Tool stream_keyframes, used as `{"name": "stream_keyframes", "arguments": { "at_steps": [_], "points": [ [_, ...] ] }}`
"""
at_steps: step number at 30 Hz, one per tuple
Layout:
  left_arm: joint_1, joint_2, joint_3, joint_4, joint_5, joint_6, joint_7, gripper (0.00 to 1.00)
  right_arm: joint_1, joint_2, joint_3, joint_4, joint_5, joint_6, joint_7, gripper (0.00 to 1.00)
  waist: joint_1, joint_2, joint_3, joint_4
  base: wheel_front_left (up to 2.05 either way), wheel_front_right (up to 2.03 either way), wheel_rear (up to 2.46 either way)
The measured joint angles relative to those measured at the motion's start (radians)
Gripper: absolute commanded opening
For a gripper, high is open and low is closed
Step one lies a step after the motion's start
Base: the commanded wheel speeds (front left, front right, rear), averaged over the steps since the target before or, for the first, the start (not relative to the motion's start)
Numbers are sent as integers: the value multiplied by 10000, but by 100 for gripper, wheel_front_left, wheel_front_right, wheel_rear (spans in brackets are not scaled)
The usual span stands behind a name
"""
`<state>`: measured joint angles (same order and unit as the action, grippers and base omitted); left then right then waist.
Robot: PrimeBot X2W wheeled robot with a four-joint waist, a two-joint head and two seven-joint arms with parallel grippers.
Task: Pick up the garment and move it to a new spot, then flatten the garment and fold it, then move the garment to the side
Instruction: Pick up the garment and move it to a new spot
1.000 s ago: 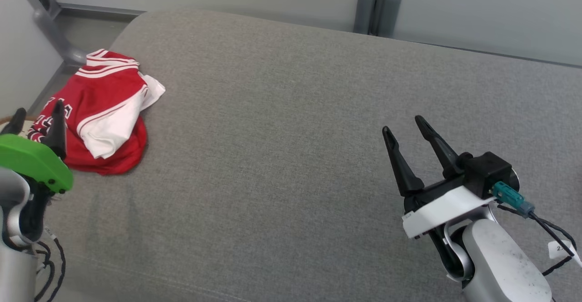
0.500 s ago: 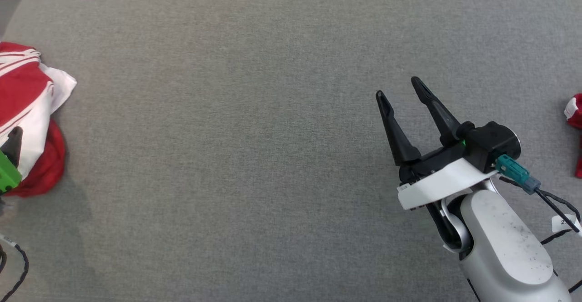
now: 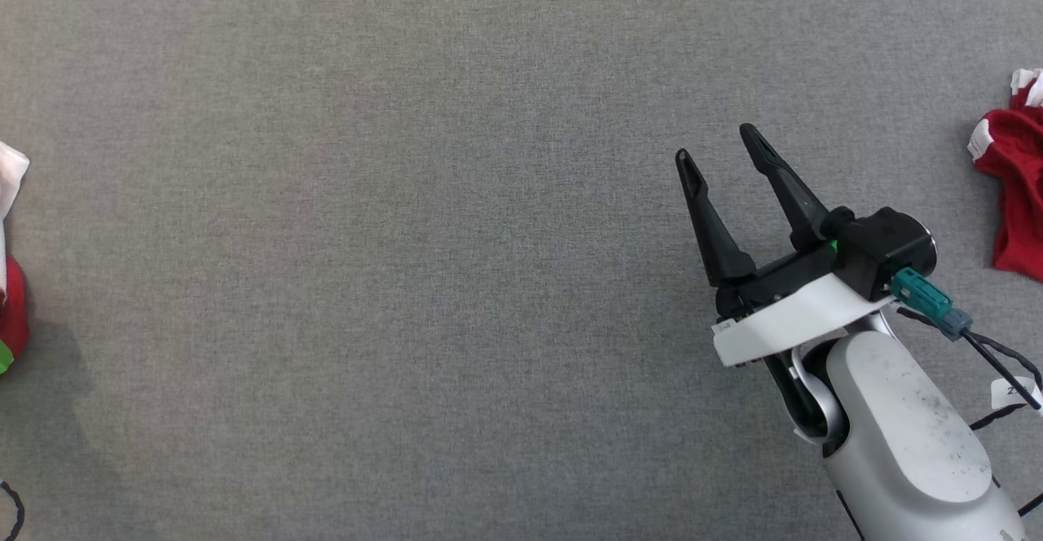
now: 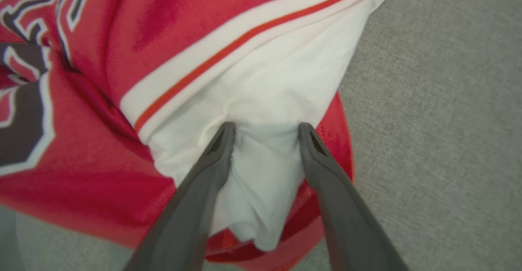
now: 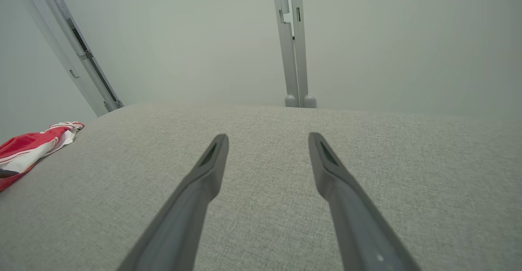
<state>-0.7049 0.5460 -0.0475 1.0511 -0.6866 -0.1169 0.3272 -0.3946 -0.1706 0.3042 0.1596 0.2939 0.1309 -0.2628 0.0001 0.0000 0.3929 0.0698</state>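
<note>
The garment (image 4: 122, 50), a crumpled red jersey with a white sleeve, red-striped trim and black-and-white lettering, lies on the grey cushion. My left gripper (image 4: 266, 126) is open, its fingertips pressed down into the white sleeve with a fold of cloth bulging between them. In the head view a sliver of the garment (image 3: 10, 305) shows at the left edge. In the right wrist view the garment (image 5: 28, 144) lies far left. My right gripper (image 3: 715, 143) hovers open over bare cushion at the right, holding nothing, and its fingers (image 5: 268, 137) point toward the back wall.
The broad grey fabric cushion (image 3: 407, 239) spans the view. Another crumpled red and white cloth (image 3: 1014, 191) lies at the right edge. Pale wall panels and grey posts (image 5: 291, 42) stand behind the cushion's far edge.
The head camera has swung down and to the right, so the garment slid to the picture's left edge and a second red cloth came in at the right. The right gripper stays open.
</note>
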Motion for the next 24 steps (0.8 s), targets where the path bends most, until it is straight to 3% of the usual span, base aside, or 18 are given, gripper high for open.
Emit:
{"name": "stream_keyframes", "arguments": {
  "at_steps": [1, 12, 24],
  "points": [
    [-36, -2, -54, 59, 29, -25, -163, 0, 0, 6, 4, 4, 0, 0, 0, 100, 0, 0, -31, 7, 0, 0, 0],
    [-427, 506, -1166, -357, 729, -111, -1498, 0, 418, 305, 25, 272, 159, 0, 0, 100, 0, 0, -1105, 91, 0, 0, 0],
    [-875, 949, -3001, -3990, 453, -121, -1225, 0, 1459, 644, -232, 520, 420, 0, 0, 100, 0, 1, -2940, -230, 0, 0, 0]
  ]
}}
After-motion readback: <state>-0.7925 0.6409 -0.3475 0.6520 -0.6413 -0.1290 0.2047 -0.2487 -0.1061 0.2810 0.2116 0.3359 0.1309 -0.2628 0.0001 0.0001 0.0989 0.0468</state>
